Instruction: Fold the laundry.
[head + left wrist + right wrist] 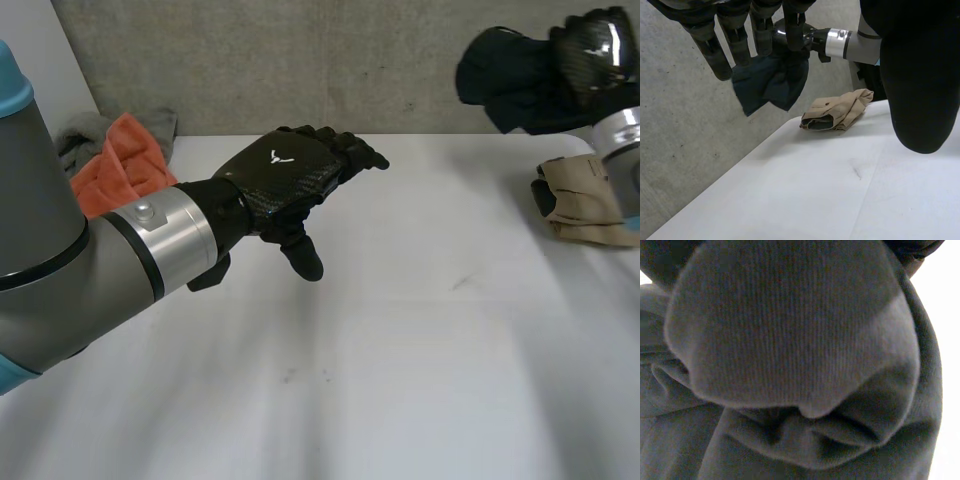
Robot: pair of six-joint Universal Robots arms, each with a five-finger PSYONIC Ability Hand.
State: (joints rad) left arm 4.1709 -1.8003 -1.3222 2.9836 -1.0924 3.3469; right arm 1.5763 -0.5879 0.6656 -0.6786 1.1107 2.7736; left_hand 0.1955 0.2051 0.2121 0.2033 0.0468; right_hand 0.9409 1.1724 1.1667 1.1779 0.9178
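Head view: the left hand [285, 180] hangs above the white table [400, 360] with its fingers stretched out loosely and its thumb pointing down, grasping nothing. Behind its forearm, at the table's far edge against the wall, lies a heap with an orange cloth [120, 165] and a grey cloth [85, 130]. Well apart from the left hand, the right hand [597, 45] is raised off the table with a dark cloth [510, 75] bunched in its grasp; the cloth hangs clear of the table surface. Below the right hand, beside its wrist, a folded tan garment [590, 205] rests on the table.

From the left wrist, that hand's fingers [715, 50] reach out straight and spread, with nothing between them and the thumb [920, 90]. Beyond their tips the right hand [807, 36] clutches the dark cloth [772, 85], which droops from it in loose folds in front of the wall. The tan garment [837, 115] lies on the table [815, 190] under and just past that drooping cloth, not touching it.

From the right wrist, the dark cloth [790, 340] sits close under the palm, a ribbed fold of it bulging over crumpled layers.
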